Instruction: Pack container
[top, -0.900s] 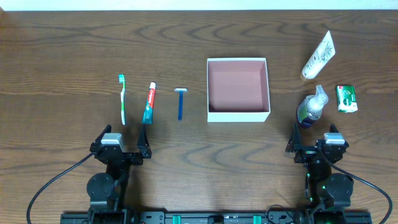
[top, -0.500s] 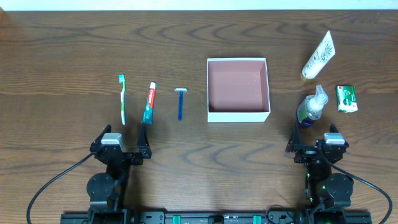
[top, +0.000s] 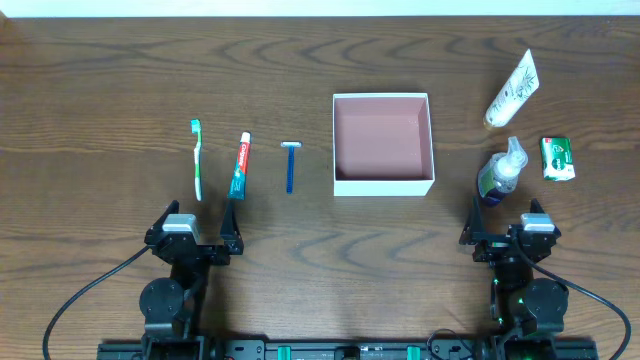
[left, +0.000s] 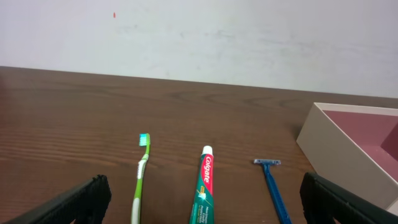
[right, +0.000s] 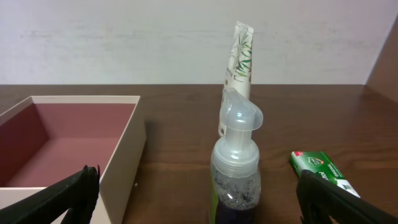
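Currently, nothing is packed.

- Container (top: 384, 186): centre of the overhead frame, pink floor bare, sitting square on the surface (top: 100, 80).
- Left fingers (left: 68, 200): spread wide, holding nothing, lower left of the overhead frame.
- Right fingers (right: 62, 196): spread wide, holding nothing, lower right.

Risks, as judged:
- Bottle (top: 502, 172): stands upright just beyond the right fingers. It is tall and narrow, so an off-centre approach or a glancing finger would likely tip it over. The pump top looks slippery to pinch. The container is shallow, so the bottle may need laying flat.
- Toothbrush (top: 197, 158) and razor (top: 291, 165): both are thin and lie flat. The fingers could scrape the surface or close over them and miss.
- Container: light cardboard. A bump on its wall would probably slide or skew it.
- Both arms reach to the same centre spot, so they may clash above the container.

Writing:
- Toothpaste (top: 240, 166): red-and-teal tube, "Colgate" legible in the left wrist view.
- Tube (top: 512, 89): upper right, white with green leaf print, text too small to read.
- Green pack (top: 558, 158): right edge, white lettering, illegible.
- Bottle: no readable label.
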